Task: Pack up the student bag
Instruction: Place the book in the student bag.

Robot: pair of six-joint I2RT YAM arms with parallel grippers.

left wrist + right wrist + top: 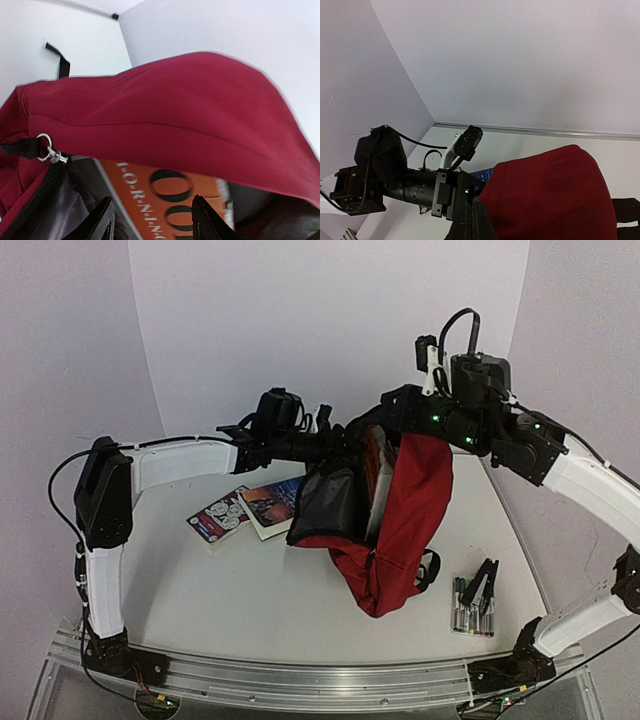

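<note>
The student bag (410, 510), dark red with black lining, stands on the table with its mouth facing left. My right gripper (400, 405) is shut on the bag's black top edge. In the right wrist view, black fabric (475, 225) sits in the jaws beside the red cloth (545, 195). My left gripper (335, 445) reaches into the bag's mouth. Seen from the left wrist, its jaws (152, 222) stand apart in front of an orange book (170, 200) with white and black lettering. The book lies inside the bag under the red flap (175, 100). Its edge (375, 480) shows in the opening.
Two thin books (220, 515) (272, 505) lie on the white table left of the bag. A pack of markers (470, 610) and a black clip (482, 585) lie at the right near the front edge. Walls close in behind and on both sides.
</note>
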